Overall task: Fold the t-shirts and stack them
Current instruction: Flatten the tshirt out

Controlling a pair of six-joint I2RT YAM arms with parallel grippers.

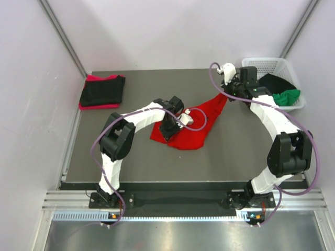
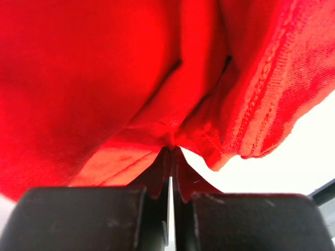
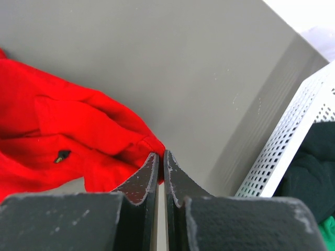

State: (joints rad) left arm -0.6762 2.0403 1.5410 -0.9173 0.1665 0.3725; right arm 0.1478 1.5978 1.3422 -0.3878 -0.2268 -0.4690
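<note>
A bright red t-shirt lies crumpled and stretched across the middle of the table. My left gripper is shut on a fold of it near its left side; in the left wrist view the cloth bunches right at the closed tips. My right gripper is shut on the shirt's far right corner, and the right wrist view shows the red hem pinched at the tips. A folded black shirt lies on a pinkish red shirt at the back left.
A white lattice basket stands at the back right corner, holding a black shirt and a green shirt. The basket is close to the right of my right gripper. Grey walls enclose the table.
</note>
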